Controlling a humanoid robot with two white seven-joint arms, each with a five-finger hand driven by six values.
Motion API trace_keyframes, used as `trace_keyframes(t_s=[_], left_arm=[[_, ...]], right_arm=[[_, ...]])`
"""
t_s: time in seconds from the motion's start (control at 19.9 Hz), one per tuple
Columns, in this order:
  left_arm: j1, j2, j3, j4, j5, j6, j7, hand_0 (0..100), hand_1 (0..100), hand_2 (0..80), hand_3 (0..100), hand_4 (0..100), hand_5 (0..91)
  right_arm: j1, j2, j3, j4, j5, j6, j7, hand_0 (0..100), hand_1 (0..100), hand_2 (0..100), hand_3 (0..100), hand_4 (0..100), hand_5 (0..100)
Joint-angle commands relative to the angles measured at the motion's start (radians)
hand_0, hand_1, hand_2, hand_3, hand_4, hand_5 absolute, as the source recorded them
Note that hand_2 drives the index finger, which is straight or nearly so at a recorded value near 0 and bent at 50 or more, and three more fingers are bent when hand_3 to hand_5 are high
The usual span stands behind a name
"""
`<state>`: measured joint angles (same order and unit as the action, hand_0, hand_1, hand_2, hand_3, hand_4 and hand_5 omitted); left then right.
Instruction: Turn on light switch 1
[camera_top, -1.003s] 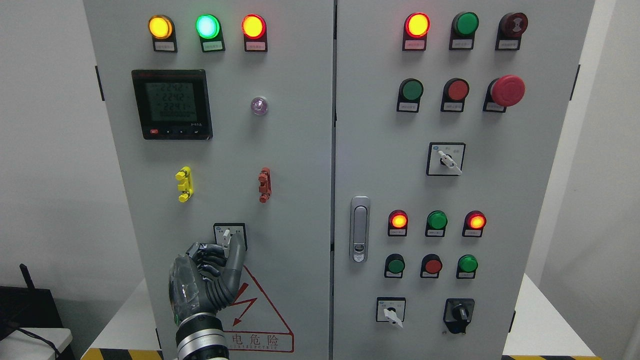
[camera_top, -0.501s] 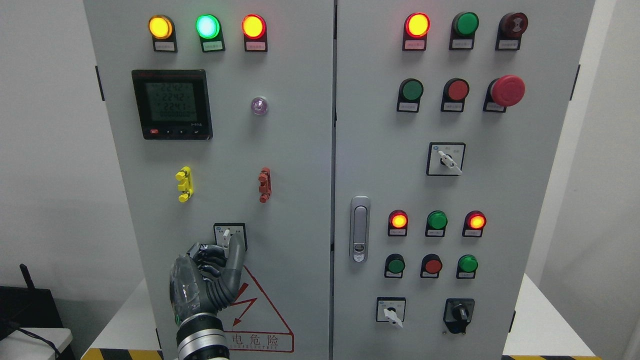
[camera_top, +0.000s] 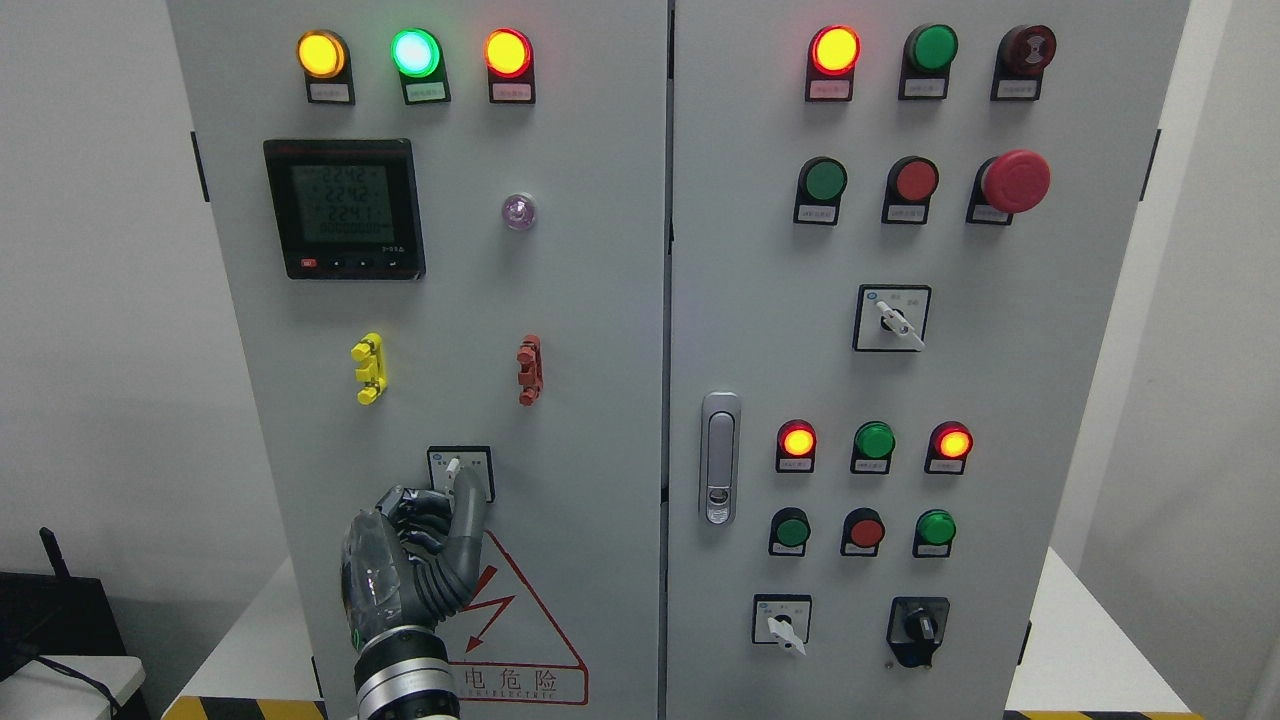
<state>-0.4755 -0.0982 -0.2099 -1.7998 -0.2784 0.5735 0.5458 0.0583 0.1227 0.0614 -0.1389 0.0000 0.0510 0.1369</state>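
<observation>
The light switch (camera_top: 458, 466) is a small rotary selector on a black-framed white plate, low on the left cabinet door (camera_top: 590, 300). Its white lever (camera_top: 455, 476) points roughly upward with a slight tilt. My left hand (camera_top: 448, 500) comes up from the bottom edge and sits right under the switch. Its curled fingers (camera_top: 415, 512) are left of the lever and its thumb (camera_top: 468, 515) is right of it, pinching the lever's lower end. The hand hides the lower part of the plate. My right hand is out of view.
Above the switch are yellow (camera_top: 368, 368) and red (camera_top: 529, 370) clips, a digital meter (camera_top: 344, 208) and three lit lamps. A red warning triangle (camera_top: 520, 640) is beside my wrist. The right door carries a handle (camera_top: 719, 458), buttons, an emergency stop (camera_top: 1015, 181) and more selectors.
My left hand has stayed in place at the lever. Lamps and other switches are unchanged.
</observation>
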Motion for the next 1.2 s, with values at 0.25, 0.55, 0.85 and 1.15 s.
trace_keyframes(t_s=[0.25,0.55,0.85,1.15], left_arm=[[0.0,0.0,0.0,0.0,0.007,-0.003,-0.004,44,31,58.2,79,84,81.3],[0.0,0.0,0.0,0.0,0.018,-0.008,-0.003,47,28,58.2,79,84,81.3],[0.0,0.0,0.0,0.0,0.025,-0.009,-0.004,50,26,57.8,79,84,81.3],[0.0,0.0,-0.002,0.0,0.031,-0.011,-0.004,55,24,57.1,79,84,80.8]], right_arm=[[0.0,0.0,0.0,-0.001,-0.017,0.0,0.0,12,39,0,0,0,0],[0.0,0.0,0.0,-0.001,-0.017,0.0,0.0,12,39,0,0,0,0],[0.0,0.0,0.0,-0.001,-0.018,0.0,0.0,12,39,0,0,0,0],[0.0,0.0,0.0,0.001,-0.017,0.0,0.0,12,39,0,0,0,0]])
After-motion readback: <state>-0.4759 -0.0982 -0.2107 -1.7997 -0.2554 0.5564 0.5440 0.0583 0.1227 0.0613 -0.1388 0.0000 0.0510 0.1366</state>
